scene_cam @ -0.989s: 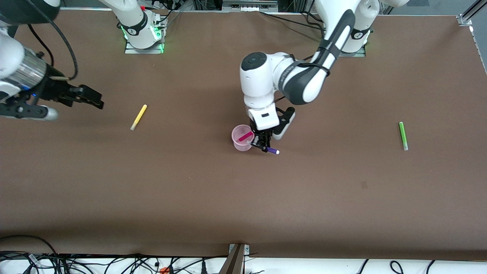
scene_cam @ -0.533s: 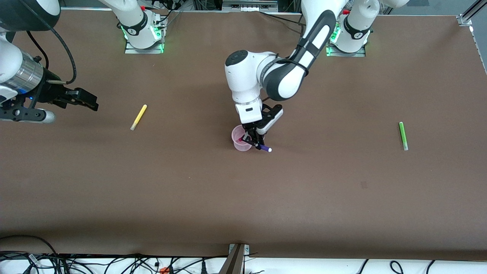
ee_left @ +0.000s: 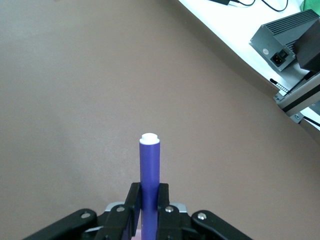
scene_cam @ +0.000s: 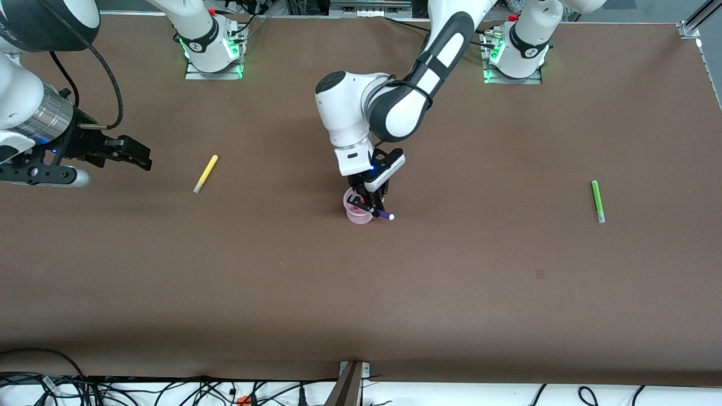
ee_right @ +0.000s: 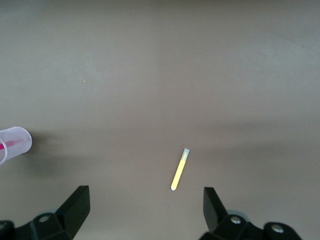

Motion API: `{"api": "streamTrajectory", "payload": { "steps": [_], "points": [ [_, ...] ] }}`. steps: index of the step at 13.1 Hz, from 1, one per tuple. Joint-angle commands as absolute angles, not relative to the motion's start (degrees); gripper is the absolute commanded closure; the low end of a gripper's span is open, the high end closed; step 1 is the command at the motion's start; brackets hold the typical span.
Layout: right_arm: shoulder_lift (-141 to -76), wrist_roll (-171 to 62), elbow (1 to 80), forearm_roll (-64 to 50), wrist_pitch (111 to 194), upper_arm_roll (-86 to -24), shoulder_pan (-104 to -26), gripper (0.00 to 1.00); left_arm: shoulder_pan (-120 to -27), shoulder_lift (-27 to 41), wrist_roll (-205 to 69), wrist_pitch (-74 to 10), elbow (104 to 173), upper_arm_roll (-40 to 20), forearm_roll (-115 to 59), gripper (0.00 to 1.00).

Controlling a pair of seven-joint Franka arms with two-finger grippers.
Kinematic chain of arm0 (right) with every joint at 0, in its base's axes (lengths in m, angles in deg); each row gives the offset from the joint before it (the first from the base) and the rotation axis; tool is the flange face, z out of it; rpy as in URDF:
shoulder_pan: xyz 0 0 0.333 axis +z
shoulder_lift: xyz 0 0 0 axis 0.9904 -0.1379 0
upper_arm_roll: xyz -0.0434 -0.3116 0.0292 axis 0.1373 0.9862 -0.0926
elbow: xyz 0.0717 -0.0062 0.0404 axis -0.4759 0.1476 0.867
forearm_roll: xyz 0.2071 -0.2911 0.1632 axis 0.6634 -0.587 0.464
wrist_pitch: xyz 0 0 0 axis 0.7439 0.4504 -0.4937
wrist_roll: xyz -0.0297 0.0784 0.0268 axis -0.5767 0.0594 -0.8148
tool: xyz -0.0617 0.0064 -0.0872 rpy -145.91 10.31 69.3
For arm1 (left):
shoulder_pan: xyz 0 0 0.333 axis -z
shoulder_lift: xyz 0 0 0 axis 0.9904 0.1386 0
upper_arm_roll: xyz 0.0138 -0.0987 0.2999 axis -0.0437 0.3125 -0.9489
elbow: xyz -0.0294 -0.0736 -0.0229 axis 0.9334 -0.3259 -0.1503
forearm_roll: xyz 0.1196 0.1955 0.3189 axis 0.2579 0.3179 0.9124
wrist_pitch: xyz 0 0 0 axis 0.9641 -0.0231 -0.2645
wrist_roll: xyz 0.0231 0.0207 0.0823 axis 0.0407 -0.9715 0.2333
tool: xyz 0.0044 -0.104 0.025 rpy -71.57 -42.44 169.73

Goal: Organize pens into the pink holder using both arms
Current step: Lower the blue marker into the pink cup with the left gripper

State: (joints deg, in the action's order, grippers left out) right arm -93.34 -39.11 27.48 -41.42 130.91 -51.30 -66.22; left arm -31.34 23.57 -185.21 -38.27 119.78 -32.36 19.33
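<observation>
Over pink holder [scene_cam: 357,213], slim purple pen [scene_cam: 383,214]

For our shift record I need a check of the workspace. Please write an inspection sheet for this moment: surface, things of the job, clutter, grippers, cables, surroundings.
Surface: brown table, flat; one small dark mark on it.
Job's things: pink holder mid-table with the magenta pen inside; purple pen held; yellow pen lying toward the right arm's end; green pen lying toward the left arm's end.
Clutter: nothing seen.
Grippers: left gripper shut on the purple pen, over the holder's rim; right gripper open, empty, waiting above the table beside the yellow pen.
Cables: loose bundle along the table edge nearest the front camera.
Surroundings: grey box off the table.
</observation>
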Motion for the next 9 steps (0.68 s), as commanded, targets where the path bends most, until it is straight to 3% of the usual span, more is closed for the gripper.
{"api": "streamTrajectory", "payload": {
  "steps": [1,9],
  "points": [
    [-93.1,-39.2,27.0,-42.4,131.2,-51.2,-66.3,0.00,-29.8,25.8,-187.0,-37.1,116.8,-33.9,21.3,1.00],
    [-93.2,-39.4,27.2,-41.8,131.0,-51.1,-66.6,0.00,-28.3,26.8,-187.2,-36.3,115.3,-34.0,21.4,1.00]
  ]
}}
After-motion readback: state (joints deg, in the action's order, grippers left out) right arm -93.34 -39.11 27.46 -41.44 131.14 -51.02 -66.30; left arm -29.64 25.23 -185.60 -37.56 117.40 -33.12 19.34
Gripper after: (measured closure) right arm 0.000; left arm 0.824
